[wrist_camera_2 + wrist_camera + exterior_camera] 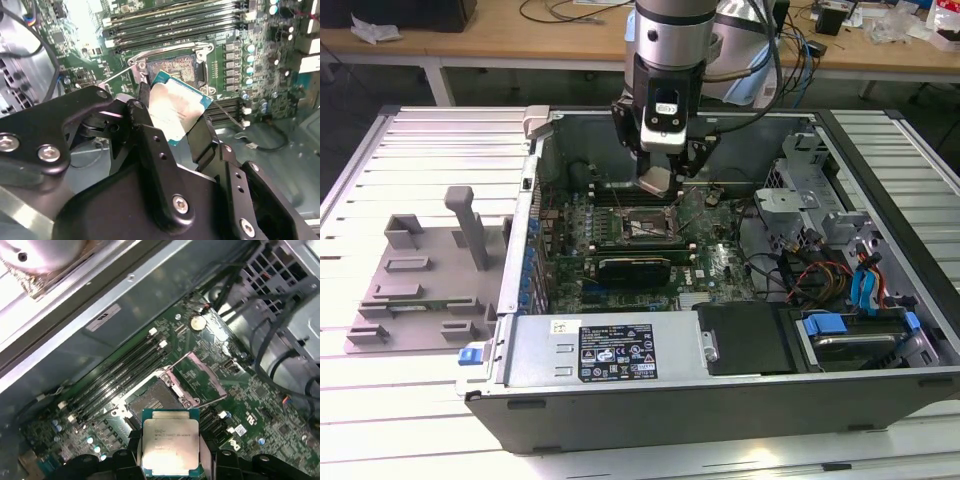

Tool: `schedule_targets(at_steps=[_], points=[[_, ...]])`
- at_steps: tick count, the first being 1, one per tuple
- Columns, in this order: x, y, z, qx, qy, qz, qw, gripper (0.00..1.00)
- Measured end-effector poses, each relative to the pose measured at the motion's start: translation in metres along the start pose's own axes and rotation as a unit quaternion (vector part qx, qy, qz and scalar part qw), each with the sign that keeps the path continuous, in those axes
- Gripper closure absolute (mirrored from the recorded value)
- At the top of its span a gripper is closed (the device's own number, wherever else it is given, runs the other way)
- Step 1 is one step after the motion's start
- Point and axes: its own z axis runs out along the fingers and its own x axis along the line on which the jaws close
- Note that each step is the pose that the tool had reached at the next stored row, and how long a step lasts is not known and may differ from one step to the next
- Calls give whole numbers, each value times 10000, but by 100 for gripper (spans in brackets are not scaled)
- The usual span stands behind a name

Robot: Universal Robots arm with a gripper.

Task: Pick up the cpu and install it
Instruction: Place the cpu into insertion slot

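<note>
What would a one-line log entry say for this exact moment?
gripper: shut on cpu | cpu: held in air near the open socket, not seated | place: inside computer case

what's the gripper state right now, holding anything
gripper: shut on the cpu, holding it above the open motherboard socket, not yet seated.

Shiny silver metal cpu, matt black tool, glossy green motherboard, grey plastic tray
</note>
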Motion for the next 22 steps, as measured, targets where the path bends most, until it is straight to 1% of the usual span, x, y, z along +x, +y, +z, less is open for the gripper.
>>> schedule_targets(at_steps=[2, 3, 5, 6, 8, 9, 11, 12, 14, 15, 17, 18, 19, 20, 21, 22], points=[[0, 0, 1, -2, -12, 264, 9997, 45], [0, 0, 2, -3, -24, 514, 9987, 45], [0, 0, 2, -5, -31, 669, 9978, 45], [0, 0, 3, -5, -35, 768, 9970, 45], [0, 0, 5, -8, -49, 1046, 9945, 45], [0, 0, 6, -9, -57, 1225, 9925, 45], [0, 0, 8, -10, -64, 1376, 9905, 45], [0, 0, 9, -11, -70, 1510, 9885, 45], [0, 0, 11, -12, -78, 1679, 9858, 45], [0, 0, 13, -14, -90, 1939, 9810, 45], [0, -1, 15, -16, -103, 2229, 9748, 45], [0, 0, 15, -17, -107, 2305, 9730, 45], [0, -1, 16, -18, -113, 2451, 9694, 45], [0, -1, 17, -19, -120, 2599, 9656, 45], [0, -1, 18, -20, -129, 2773, 9607, 45], [0, -1, 19, -21, -132, 2852, 9584, 45]])
